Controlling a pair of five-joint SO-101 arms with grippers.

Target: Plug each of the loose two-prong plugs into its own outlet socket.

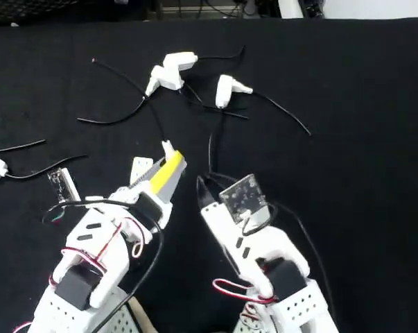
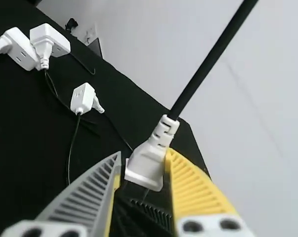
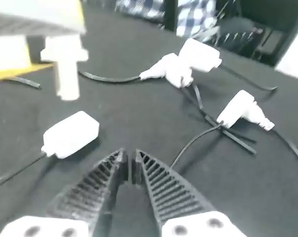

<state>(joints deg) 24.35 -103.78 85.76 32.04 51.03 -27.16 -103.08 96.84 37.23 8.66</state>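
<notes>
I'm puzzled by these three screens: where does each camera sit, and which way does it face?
High view: fixed above, looking down on the black table; the left arm and right arm show along the near edge.
Left wrist view: on the left arm, facing along the left gripper, shut on a white plug.
Right wrist view: on the right arm, facing over its shut right gripper.
All three share the white connector pair.

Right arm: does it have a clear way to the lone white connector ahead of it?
Likely yes: the right gripper is shut and empty, and only thin black cable lies between it and the connector.
</notes>
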